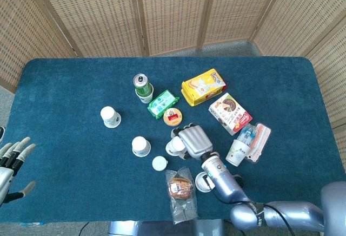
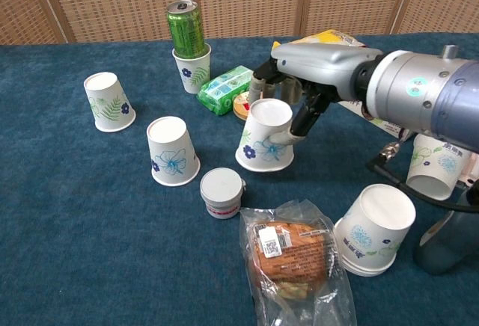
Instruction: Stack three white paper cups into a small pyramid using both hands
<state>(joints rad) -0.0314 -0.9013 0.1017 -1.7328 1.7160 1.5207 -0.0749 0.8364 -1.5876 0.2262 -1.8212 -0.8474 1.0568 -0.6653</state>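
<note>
No wording on any package is sharp enough to read; the print shows only as patterns and colours. The held paper cup is upside down, tilted, with a blue flower on its side, and a second inverted cup with a blue flower stands just to its left, a small white-lidded tub near both. Farther left an inverted cup with green fern leaves stands alone. At the far side a green drinks can sits inside an upright cup. Right of it lie a green wipes pack, a round tin with a red label, a yellow snack bag and a box picturing a chocolate biscuit. Near the front edge a bagged bun carries a white barcode sticker; right of it are nested cups, and another flowered cup lies at the right. The right hand reaches in from the right across the blue table, palm down, fingers curled around the held cup's far side and thumb pressed to its side, gripping it. The left hand hangs off the table's near left corner, fingers spread apart, holding nothing.
</note>
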